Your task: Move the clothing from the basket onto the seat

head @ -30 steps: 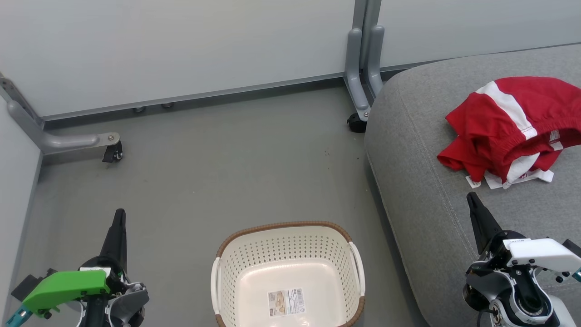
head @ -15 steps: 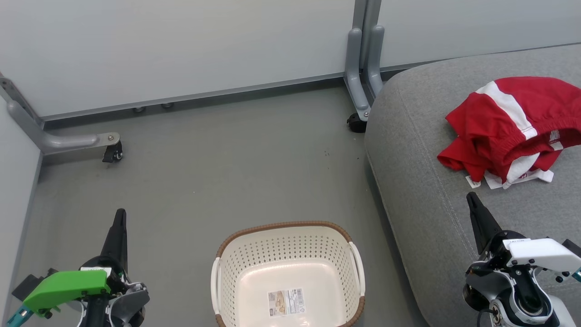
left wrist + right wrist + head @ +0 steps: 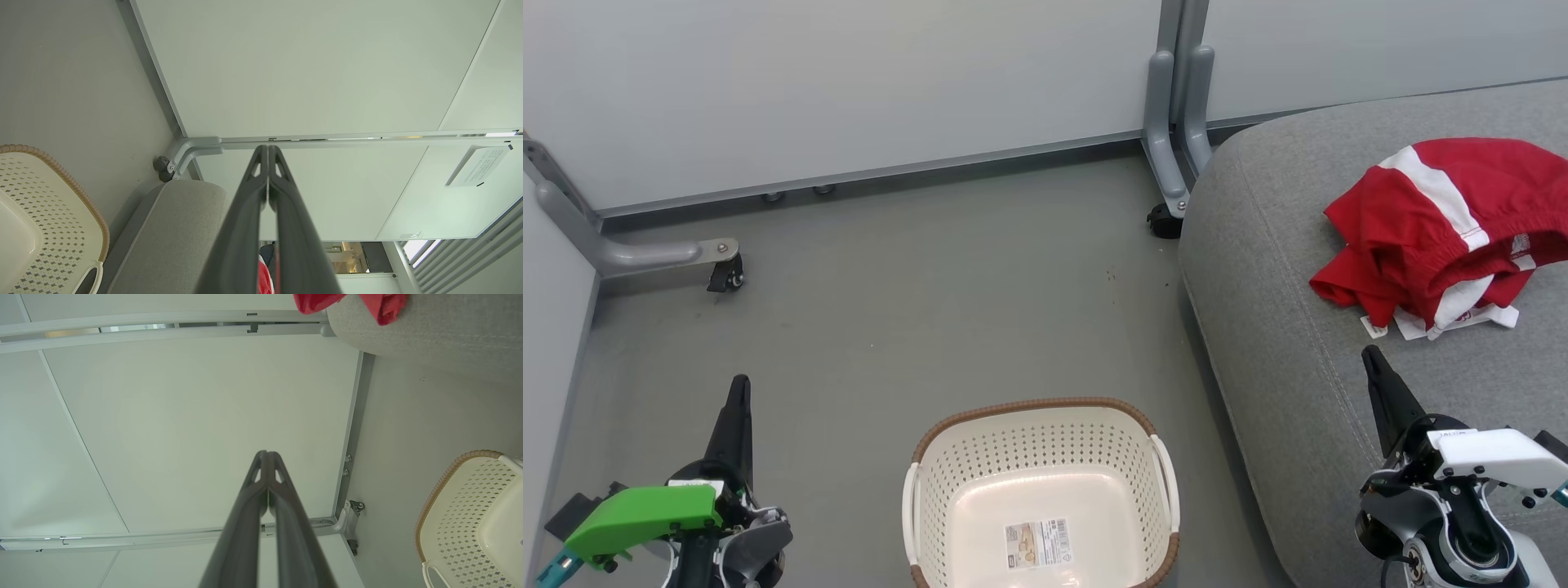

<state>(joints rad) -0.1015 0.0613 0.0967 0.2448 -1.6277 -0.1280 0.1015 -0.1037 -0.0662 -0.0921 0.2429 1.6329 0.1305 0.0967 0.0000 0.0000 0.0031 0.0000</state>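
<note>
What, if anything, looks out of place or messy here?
Only the clothing: it lies crumpled in a heap on the seat, white labels sticking out from under it. The basket stands upright with nothing spilled, and nothing looks damaged.

Walled off by pale grey-white partition panels (image 3: 849, 82) in slim grey metal frames. Laid below with a smooth matte grey floor (image 3: 915, 327), flecked with a few dark specks (image 3: 1109, 274). Propped on curved grey metal feet (image 3: 645, 255) ending in black castors (image 3: 725, 276), one at the left corner, another beneath the upright post (image 3: 1178, 49) where two panels meet. Softly, evenly lit, without hard shadows. In the left wrist view, a white printed notice (image 3: 479, 165) stuck on a panel, and past the panel edge a bright window-like opening (image 3: 413, 248)
</note>
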